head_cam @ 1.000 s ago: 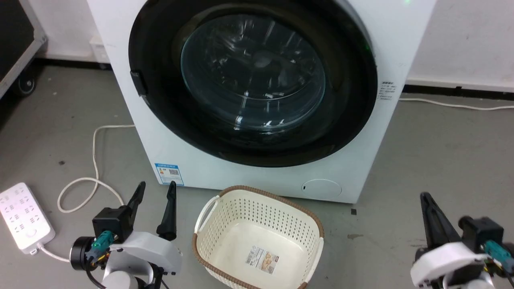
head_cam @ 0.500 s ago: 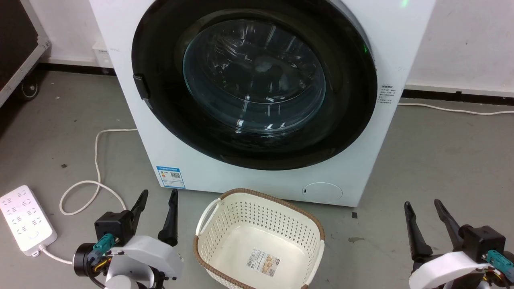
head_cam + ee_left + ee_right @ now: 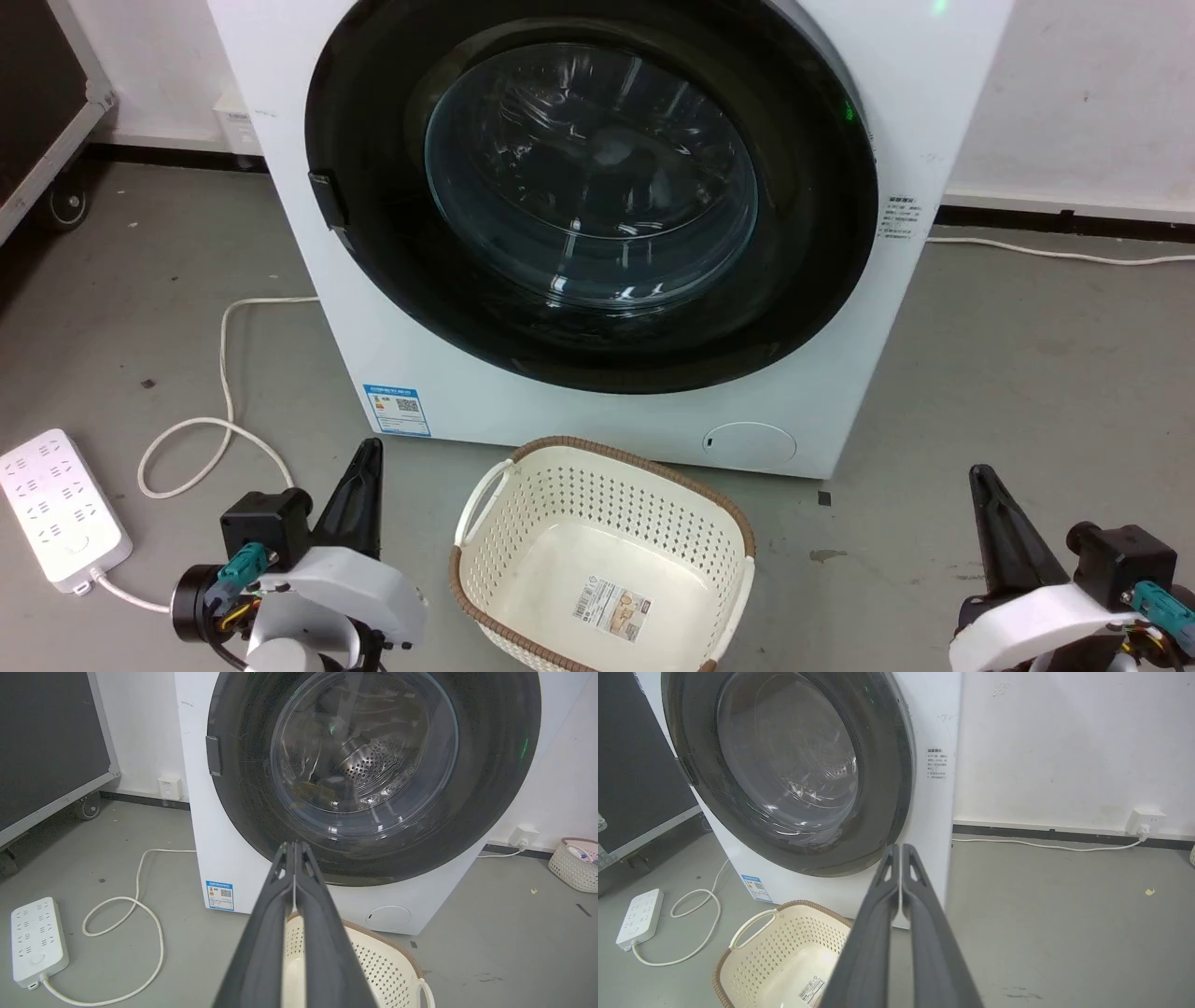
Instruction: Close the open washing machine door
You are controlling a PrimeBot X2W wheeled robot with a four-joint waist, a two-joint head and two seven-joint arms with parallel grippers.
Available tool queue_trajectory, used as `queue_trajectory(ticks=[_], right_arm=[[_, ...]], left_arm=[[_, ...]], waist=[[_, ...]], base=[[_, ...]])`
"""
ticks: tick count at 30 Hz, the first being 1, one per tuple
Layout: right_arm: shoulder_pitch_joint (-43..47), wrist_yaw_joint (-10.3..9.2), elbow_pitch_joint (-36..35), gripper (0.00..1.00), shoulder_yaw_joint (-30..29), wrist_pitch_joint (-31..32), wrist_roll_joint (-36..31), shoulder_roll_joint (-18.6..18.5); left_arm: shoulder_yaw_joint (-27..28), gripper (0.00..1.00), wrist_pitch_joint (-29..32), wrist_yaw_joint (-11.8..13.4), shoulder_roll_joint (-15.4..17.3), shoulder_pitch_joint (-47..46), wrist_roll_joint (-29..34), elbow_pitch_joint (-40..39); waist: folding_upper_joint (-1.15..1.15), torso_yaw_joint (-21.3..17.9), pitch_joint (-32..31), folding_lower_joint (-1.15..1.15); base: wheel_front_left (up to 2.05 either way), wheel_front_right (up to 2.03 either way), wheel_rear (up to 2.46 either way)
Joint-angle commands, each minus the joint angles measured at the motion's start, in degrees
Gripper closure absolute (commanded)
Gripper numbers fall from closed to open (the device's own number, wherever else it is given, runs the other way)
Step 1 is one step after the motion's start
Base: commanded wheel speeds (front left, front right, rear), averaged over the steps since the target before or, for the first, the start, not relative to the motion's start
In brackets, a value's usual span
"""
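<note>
The white washing machine point(image 3: 523, 411) stands before me with its blue label sticker point(image 3: 397, 409) and small round cap point(image 3: 750, 445) low on the front. Its door point(image 3: 803, 308), a wide glossy black rim around bulging clear glass point(image 3: 590, 177), lies flat against the machine's front point(image 3: 224, 858). Low at the left, my left gripper point(image 3: 366, 457) is shut with nothing in it; its fingers point(image 3: 294, 847) are pressed together. My right gripper point(image 3: 980, 478) at the lower right is shut and empty too, fingers point(image 3: 901, 851) closed. Both grippers hang apart from the machine.
A cream perforated basket point(image 3: 485, 551) sits on the floor right in front of the machine, between my arms. A white power strip point(image 3: 56, 509) and its looped cable point(image 3: 224, 411) lie at the left. A black wheeled case point(image 3: 37, 112) stands at far left.
Both grippers went from open to shut in the last half second. The door stays flat against the machine. The view shifted slightly early on.
</note>
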Motion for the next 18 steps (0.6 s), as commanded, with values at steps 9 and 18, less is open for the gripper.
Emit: queue_trajectory(ticks=[9, 18], right_arm=[[0.3, -0.01, -1.2, 1.00, 0.6, 0.9, -0.4, 0.0], [0.6, -0.02, -2.2, 1.00, 1.1, 1.8, -0.7, 0.0]], left_arm=[[1.0, 1.00, 0.8, -0.3, -0.8, 0.8, 1.9, -1.3], [2.0, 1.00, 1.6, -0.5, -1.6, 1.5, 3.6, -2.4]], waist=[[0.00, 0.3, 0.1, 0.00], [0.00, 0.6, 0.3, 0.00]], base=[[0.00, 0.00, 0.00], [0.00, 0.00, 0.00]])
